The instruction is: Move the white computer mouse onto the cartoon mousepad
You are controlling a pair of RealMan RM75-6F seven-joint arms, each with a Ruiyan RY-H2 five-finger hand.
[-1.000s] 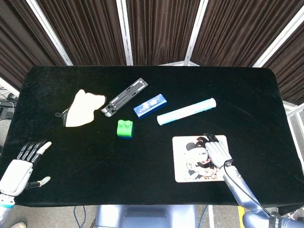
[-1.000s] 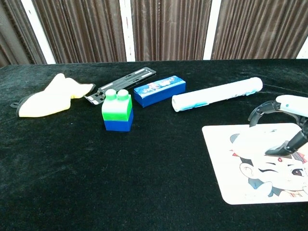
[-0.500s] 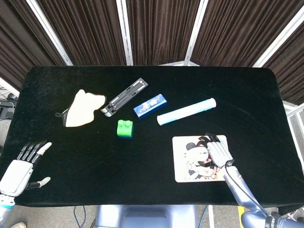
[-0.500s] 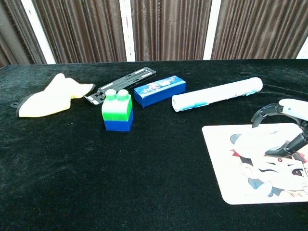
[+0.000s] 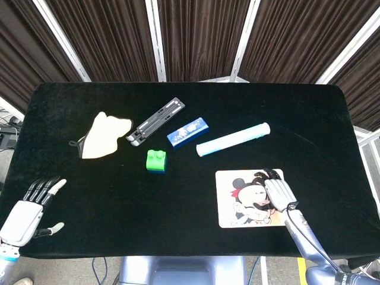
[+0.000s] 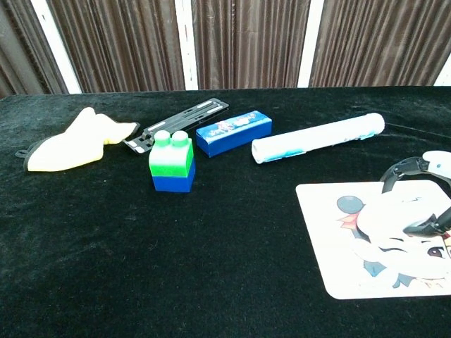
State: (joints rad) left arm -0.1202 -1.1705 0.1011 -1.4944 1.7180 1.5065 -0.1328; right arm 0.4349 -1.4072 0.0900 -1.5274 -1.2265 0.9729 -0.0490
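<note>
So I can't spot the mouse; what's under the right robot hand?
The right robot hand sits over the cartoon mousepad, covering a white shape, likely the mouse; its outline is hidden.

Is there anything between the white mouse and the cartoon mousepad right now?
Nothing visible. The white mouse already sits on the cartoon mousepad, with the right hand arched over it. The tube and other clutter lie farther back.

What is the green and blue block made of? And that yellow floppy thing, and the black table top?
The block looks like hard, smooth plastic: crisp edges, round studs, a slight shine. The yellow thing seems to be soft cloth, since it lies crumpled in loose folds with no gloss. The table top appears covered in black velvety fabric: matte, with a fuzzy nap.
</note>
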